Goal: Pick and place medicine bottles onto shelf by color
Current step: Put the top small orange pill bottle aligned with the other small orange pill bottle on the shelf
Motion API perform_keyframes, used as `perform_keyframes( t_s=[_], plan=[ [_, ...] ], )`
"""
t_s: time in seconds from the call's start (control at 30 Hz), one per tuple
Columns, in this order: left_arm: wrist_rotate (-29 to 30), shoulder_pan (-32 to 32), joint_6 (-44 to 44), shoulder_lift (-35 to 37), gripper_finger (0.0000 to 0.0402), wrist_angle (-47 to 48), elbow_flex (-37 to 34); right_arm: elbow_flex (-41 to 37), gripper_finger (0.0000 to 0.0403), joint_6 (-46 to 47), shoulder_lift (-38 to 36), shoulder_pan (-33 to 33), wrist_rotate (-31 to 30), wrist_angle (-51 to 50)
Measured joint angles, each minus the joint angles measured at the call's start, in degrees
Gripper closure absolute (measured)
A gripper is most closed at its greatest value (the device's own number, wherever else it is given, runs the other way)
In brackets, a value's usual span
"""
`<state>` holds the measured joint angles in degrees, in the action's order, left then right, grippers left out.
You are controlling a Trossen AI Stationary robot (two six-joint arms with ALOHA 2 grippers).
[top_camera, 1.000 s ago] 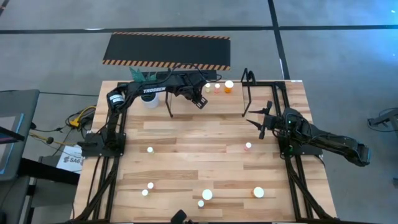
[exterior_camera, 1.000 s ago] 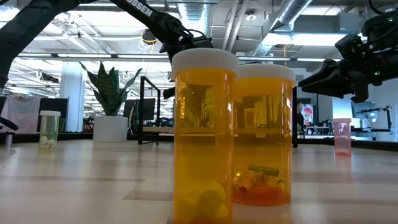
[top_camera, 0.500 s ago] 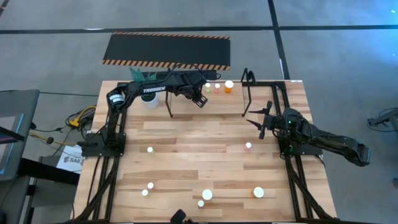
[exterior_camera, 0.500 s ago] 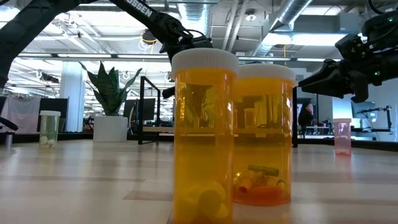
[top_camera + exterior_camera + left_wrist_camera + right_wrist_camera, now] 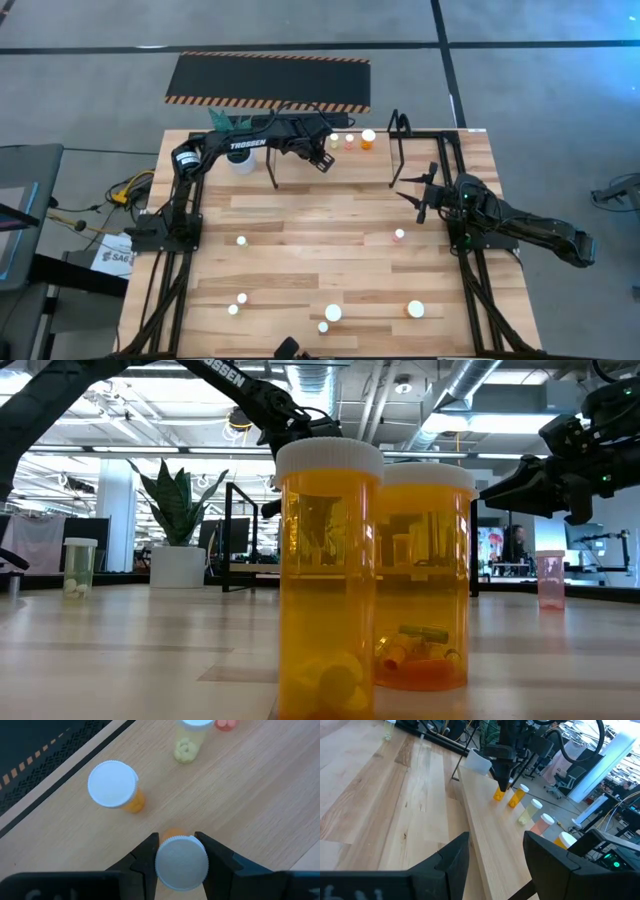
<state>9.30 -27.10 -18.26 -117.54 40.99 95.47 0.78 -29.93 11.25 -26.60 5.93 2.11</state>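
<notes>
Your left gripper point(image 5: 181, 851) is over the shelf point(image 5: 400, 150) at the far edge of the worktop point(image 5: 320, 225), pinching a small orange bottle point(image 5: 181, 862) by the sides just under its white cap. The bottle stands upright between the jaws, long axis vertical, with the wooden shelf surface directly below it. That is the relation the coming move turns on: the way to go is straight down, and the bottle is already lined up to stand on its base.

In the left wrist view, another orange bottle point(image 5: 114, 786) stands near the held one but clearly apart from it, with a pale yellow bottle point(image 5: 190, 737) farther along the same row. From the right wrist view the row runs orange, orange, yellow, pink, orange, so the held bottle sits beside another orange one, which looks like the right colour group. Mind the gap to its orange neighbour as you lower and let go.

Your right gripper point(image 5: 419, 195) waits above the right side of the worktop, jaws spread and holding nothing. A pink bottle point(image 5: 399, 236) stands near it on the worktop, closer to this arm than to the left one. More bottles are scattered along the near edge, two large orange ones point(image 5: 328, 580) among them.
</notes>
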Motion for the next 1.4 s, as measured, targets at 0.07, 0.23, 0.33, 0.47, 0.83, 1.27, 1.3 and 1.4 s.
perform_keyframes(
  t_s=[0.07,0.23,0.33,0.47,0.83,1.27,1.3,1.4],
  plan=[
    [0.0,0.0,-0.1,0.0,0.0297,0.2,0.0,0.0,0.0196,0.0,0.0,0.0,0.0,0.0],
    [0.0,0.0,-0.5,0.0,0.0297,0.4,0.0,0.0,0.0196,0.0,0.0,0.0,0.0,0.0],
    [0.0,0.0,-1.4,-0.3,0.0297,0.6,0.0,0.0,0.0196,0.0,0.0,0.0,0.0,0.0],
    [-0.6,0.0,-1.7,-0.7,0.0297,0.6,0.0,0.0,0.0196,0.0,0.0,0.0,0.0,0.0],
    [0.0,-0.1,-1.9,-0.8,0.0297,0.4,0.0,0.0,0.0196,0.0,0.0,0.0,0.0,0.0],
    [0.4,-0.6,-2.4,-0.9,0.0297,-0.5,-0.1,0.0,0.0196,0.0,0.0,0.0,0.0,0.0],
    [0.4,-0.7,-2.4,-0.9,0.0297,-0.5,-0.1,0.0,0.0196,0.0,0.0,0.0,0.0,0.0],
    [0.3,-0.9,-2.5,-0.9,0.0297,-0.5,-0.1,0.0,0.0196,0.0,0.0,0.0,0.0,0.0]
  ],
)
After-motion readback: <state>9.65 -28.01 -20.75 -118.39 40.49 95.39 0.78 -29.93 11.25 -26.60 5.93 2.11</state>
